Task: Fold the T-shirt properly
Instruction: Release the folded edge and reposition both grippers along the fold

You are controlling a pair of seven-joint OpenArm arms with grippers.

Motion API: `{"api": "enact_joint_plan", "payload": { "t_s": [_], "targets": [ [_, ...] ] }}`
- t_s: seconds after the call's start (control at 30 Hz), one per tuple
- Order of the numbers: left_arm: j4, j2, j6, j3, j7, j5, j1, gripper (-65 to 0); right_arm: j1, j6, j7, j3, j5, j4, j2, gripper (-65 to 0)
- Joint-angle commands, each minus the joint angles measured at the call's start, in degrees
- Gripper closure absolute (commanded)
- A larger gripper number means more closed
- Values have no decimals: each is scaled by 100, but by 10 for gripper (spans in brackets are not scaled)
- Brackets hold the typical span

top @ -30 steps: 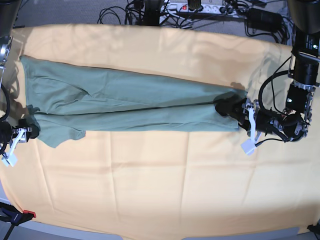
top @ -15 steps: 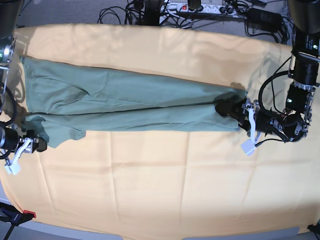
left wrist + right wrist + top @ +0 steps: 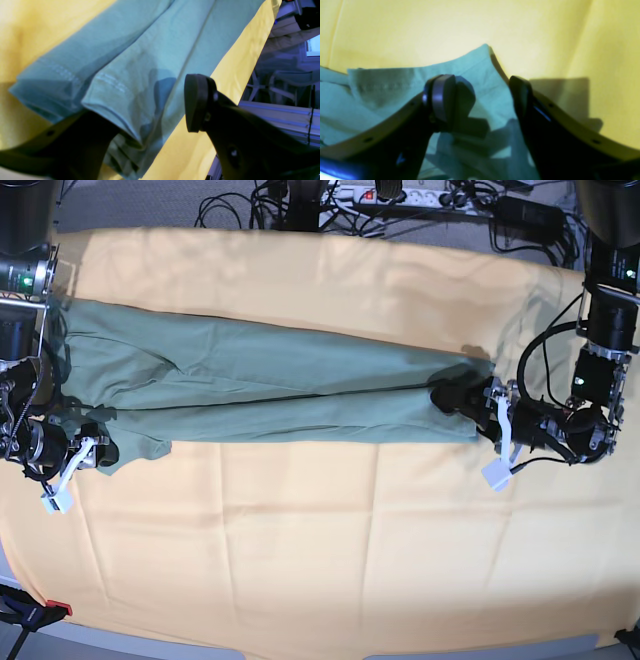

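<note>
T-shirt (image 3: 270, 390), sage-green, lies folded into a long band on the yellow cloth (image 3: 320, 560). Left gripper (image 3: 455, 397) stands spread at the hem, one jaw hidden beneath the fabric layers. Right gripper (image 3: 92, 442) spread over a sleeve corner; contact unclear. Open cloth lies beyond both jaws.

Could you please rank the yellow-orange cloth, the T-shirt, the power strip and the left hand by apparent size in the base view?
Largest to smallest:
1. yellow-orange cloth
2. T-shirt
3. left hand
4. power strip, partly cut off by the top edge
</note>
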Motion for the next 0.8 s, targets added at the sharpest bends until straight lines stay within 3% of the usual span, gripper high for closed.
{"api": "enact_joint_plan", "payload": {
  "t_s": [0.0,0.07,0.2,0.43,0.57,0.77],
  "targets": [
    [76,-94,-43,-55,4,-139,-144,-340,107,21,79,22,13,76,87,-346],
    [76,-94,-43,-55,4,-139,-144,-340,114,21,249,22,15,76,90,-274],
    [76,-98,-43,-55,4,-139,-144,-340,129,21,284,22,564,81,90,-2],
    [76,-96,-43,-55,4,-139,-146,-340,109,21,-424,28,1794,225,157,0],
    [76,-98,-43,-55,4,-139,-146,-340,-9,21,-857,28,1969,619,297,0],
    [76,-96,-43,-55,4,-139,-146,-340,-905,21,-876,26,2199,1902,562,0]
  ]
}}
